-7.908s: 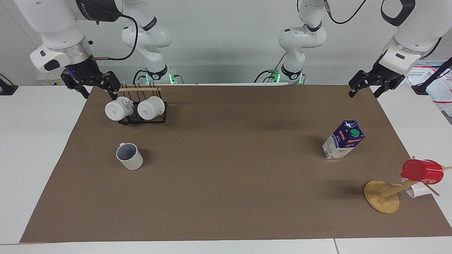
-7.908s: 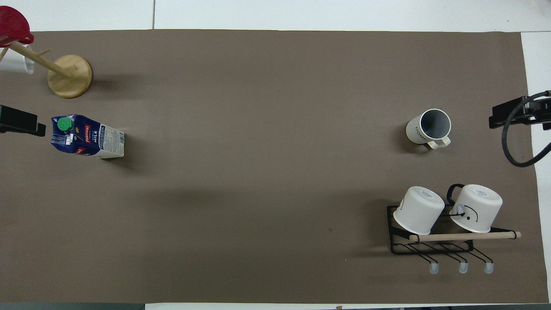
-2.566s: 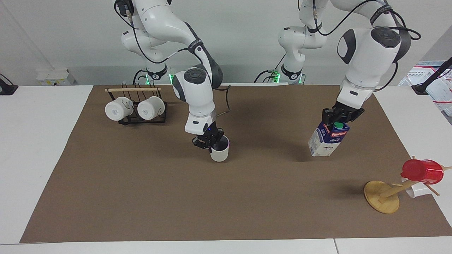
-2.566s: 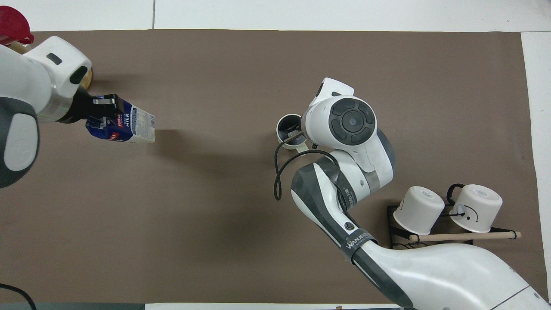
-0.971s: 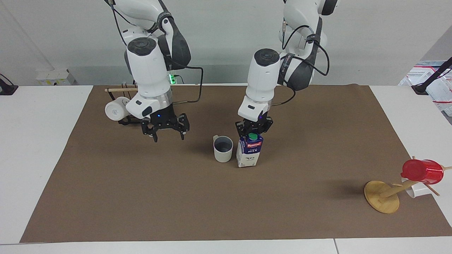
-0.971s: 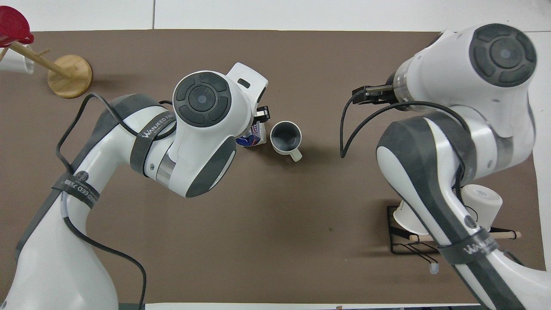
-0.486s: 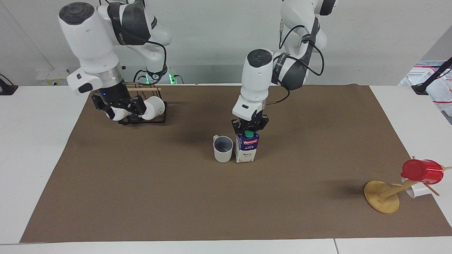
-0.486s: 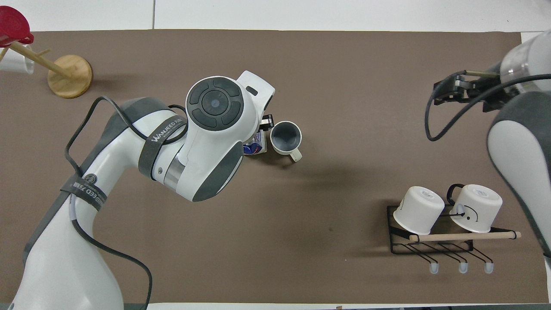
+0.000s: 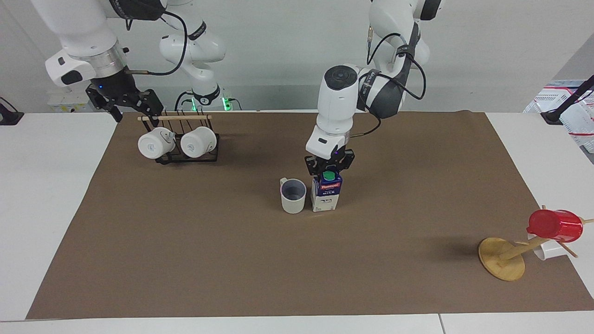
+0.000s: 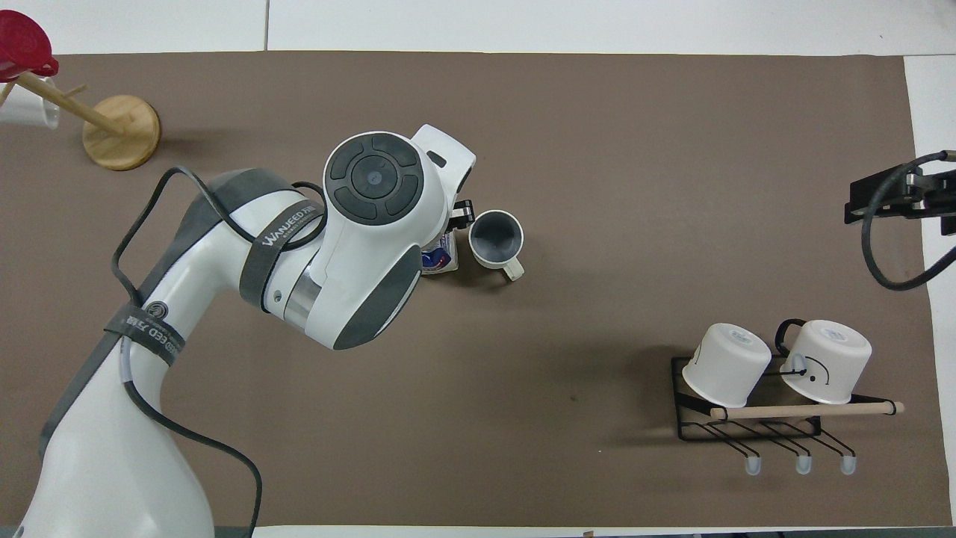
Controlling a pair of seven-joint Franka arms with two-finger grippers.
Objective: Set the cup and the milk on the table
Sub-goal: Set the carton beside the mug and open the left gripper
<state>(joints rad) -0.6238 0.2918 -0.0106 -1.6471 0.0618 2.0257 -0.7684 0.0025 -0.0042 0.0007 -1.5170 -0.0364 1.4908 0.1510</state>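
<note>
The grey-white cup (image 9: 293,195) stands upright on the brown mat of the table (image 9: 278,269), near the mat's middle. The blue and white milk carton (image 9: 326,195) stands upright right beside it, toward the left arm's end, with its green cap showing. My left gripper (image 9: 328,169) is at the carton's top ridge and is opening to let go of it. In the overhead view the left arm hides most of the carton (image 10: 441,258); the cup (image 10: 496,237) shows whole. My right gripper (image 9: 134,110) is open and empty, raised over the mat's corner by the mug rack.
A black wire rack with two white mugs (image 9: 178,143) stands near the robots at the right arm's end. A wooden mug tree (image 9: 502,259) with a red cup (image 9: 554,226) stands at the left arm's end, farther from the robots.
The carton has gone from the left arm's end of the mat to beside the cup. My right gripper is again raised over the mat's corner by the rack.
</note>
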